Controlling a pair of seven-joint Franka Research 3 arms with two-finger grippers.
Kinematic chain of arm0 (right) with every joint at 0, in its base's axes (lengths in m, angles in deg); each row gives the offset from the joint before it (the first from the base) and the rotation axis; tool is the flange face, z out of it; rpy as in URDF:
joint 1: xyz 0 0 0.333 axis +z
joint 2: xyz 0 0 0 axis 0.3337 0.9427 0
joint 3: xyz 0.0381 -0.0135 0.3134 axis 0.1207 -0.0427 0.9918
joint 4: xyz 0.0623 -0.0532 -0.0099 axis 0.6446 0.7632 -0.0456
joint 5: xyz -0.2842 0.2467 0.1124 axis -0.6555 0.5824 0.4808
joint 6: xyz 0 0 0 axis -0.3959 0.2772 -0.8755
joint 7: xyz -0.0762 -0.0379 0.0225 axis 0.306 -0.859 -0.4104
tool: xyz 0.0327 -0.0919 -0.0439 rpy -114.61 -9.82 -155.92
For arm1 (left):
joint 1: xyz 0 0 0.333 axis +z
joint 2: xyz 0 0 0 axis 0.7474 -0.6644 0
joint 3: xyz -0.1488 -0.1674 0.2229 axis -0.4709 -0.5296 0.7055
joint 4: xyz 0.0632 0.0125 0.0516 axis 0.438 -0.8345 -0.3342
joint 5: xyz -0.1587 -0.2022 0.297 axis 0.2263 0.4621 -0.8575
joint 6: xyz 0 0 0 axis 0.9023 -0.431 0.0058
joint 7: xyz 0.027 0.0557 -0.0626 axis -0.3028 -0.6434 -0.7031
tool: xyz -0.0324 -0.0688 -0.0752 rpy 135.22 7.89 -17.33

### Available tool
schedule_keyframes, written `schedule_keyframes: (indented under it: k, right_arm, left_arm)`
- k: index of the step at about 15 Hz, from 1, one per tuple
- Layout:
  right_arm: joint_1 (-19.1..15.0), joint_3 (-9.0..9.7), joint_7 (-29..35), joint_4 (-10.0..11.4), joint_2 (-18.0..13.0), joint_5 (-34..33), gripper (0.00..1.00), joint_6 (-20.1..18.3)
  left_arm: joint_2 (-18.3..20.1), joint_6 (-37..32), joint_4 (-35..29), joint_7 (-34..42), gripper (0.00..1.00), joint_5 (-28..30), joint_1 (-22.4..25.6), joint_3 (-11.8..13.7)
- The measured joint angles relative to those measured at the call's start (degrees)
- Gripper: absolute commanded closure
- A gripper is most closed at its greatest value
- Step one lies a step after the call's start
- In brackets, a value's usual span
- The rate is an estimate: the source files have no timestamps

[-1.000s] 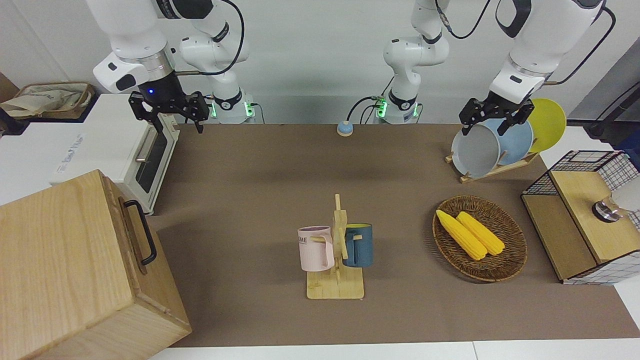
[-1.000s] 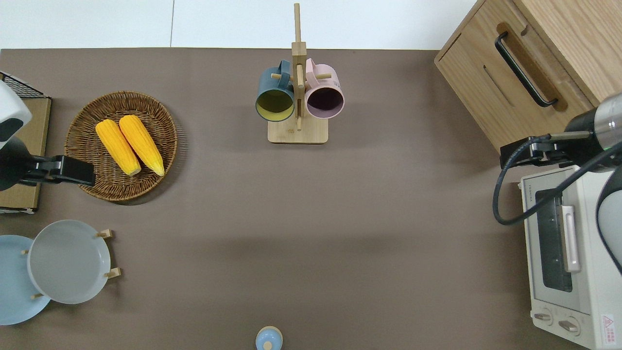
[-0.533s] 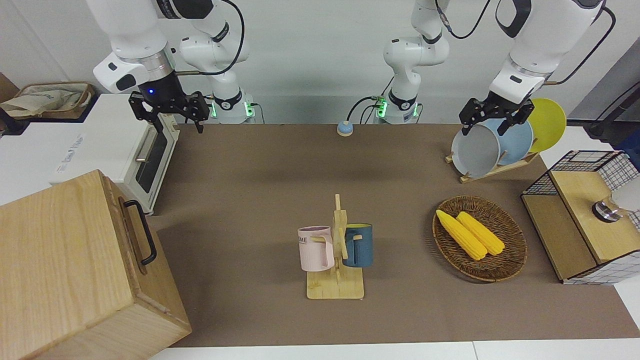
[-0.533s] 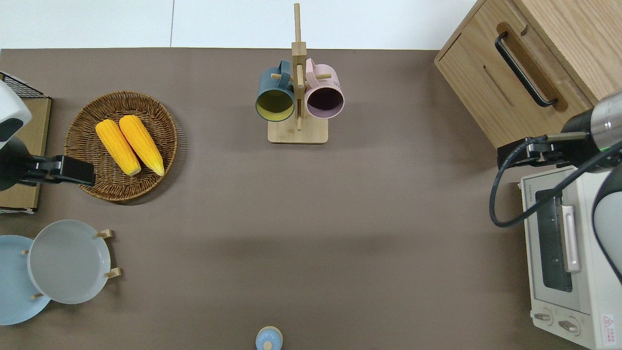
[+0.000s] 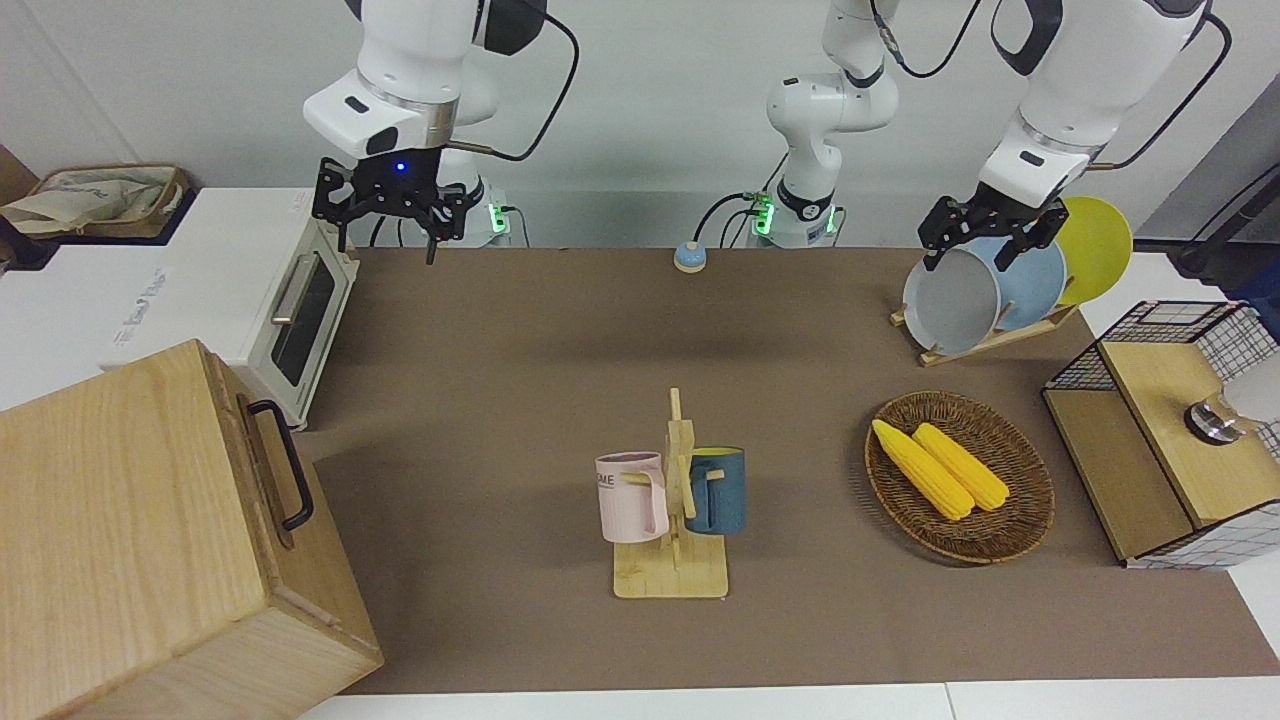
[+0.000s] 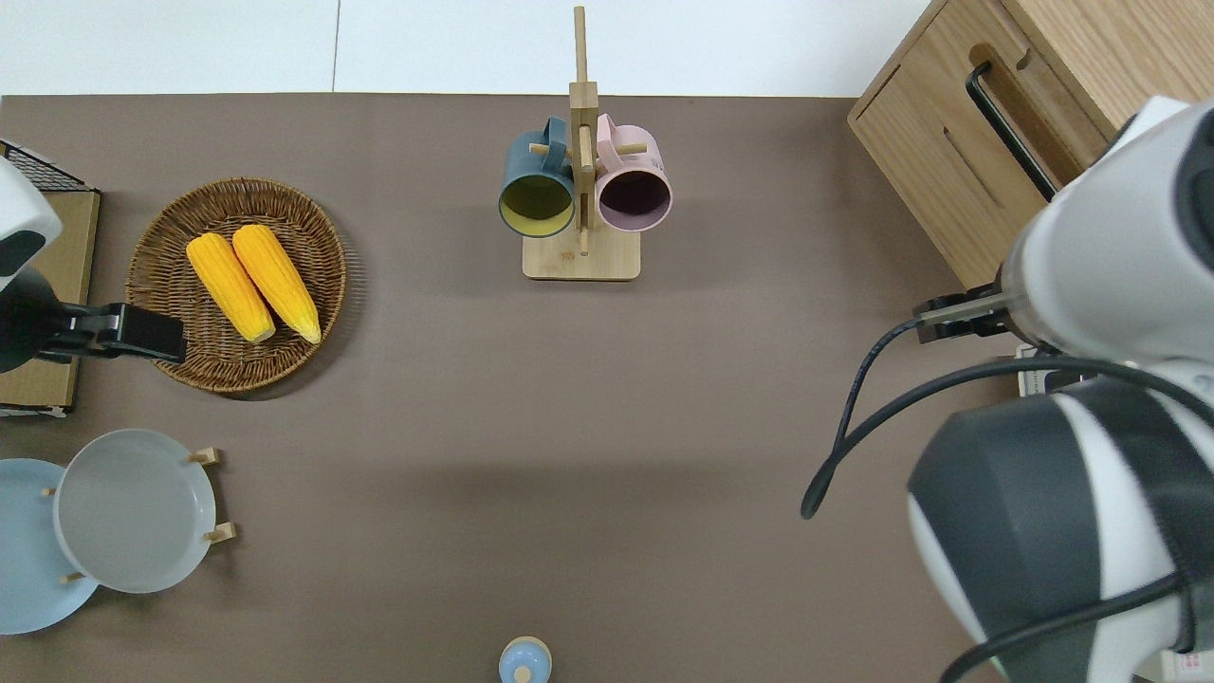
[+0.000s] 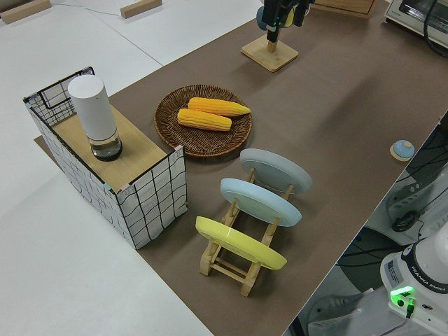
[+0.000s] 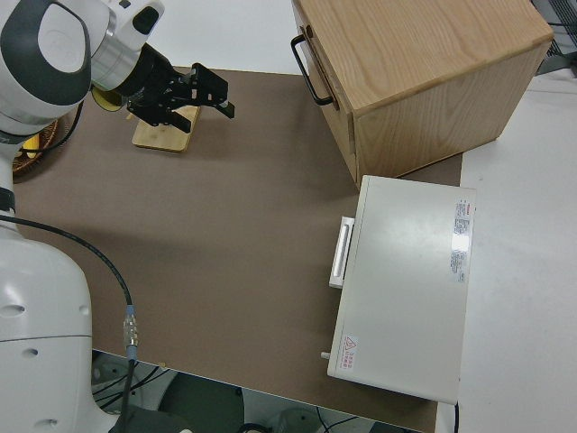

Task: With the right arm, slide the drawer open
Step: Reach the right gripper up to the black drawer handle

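Observation:
The drawer [image 5: 262,462] with its black loop handle [image 5: 285,465] sits shut in the front of the light-wood cabinet [image 5: 130,530] at the right arm's end of the table. The handle also shows in the overhead view [image 6: 1005,123] and the right side view [image 8: 309,70]. My right gripper [image 5: 385,238], with a blue light on its wrist, is open and empty. It hangs in the air over the brown mat by the toaster oven's corner that is nearest the cabinet, apart from the handle. It also shows in the right side view [image 8: 200,101]. The left arm is parked, and its gripper [image 5: 985,240] is open.
A white toaster oven [image 5: 230,290] stands beside the cabinet, nearer to the robots. A mug rack [image 5: 675,510] with two mugs stands mid-table. A basket of corn [image 5: 960,475], a plate rack [image 5: 985,290] and a wire-mesh shelf [image 5: 1170,430] are at the left arm's end.
My right arm has swung from over the toaster oven out toward the middle of the table, and its wrist has turned. The drawer and the left arm have not moved.

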Motion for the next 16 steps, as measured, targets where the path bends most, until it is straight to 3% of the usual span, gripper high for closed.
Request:
schedule_keyframes:
  k: [4, 7, 11, 16]
  right_arm:
    - [0.8, 3.74, 0.5, 3.1, 0.3, -10.7, 0.017, 4.3]
    - [0.9, 5.52, 2.2, 7.4, 1.0, -19.9, 0.019, 9.5]
    - [1.0, 5.85, 4.7, 12.6, 4.4, -34.0, 0.019, 15.0]
    - [1.1, 5.76, 6.9, 13.8, 11.3, -48.1, 0.021, 15.7]
  left_arm:
    - [0.0, 0.0, 0.0, 0.0, 0.01, 0.0, 0.0, 0.0]
    - [0.0, 0.0, 0.0, 0.0, 0.01, 0.0, 0.0, 0.0]
    - [0.0, 0.0, 0.0, 0.0, 0.01, 0.0, 0.0, 0.0]
    - [0.0, 0.0, 0.0, 0.0, 0.01, 0.0, 0.0, 0.0]
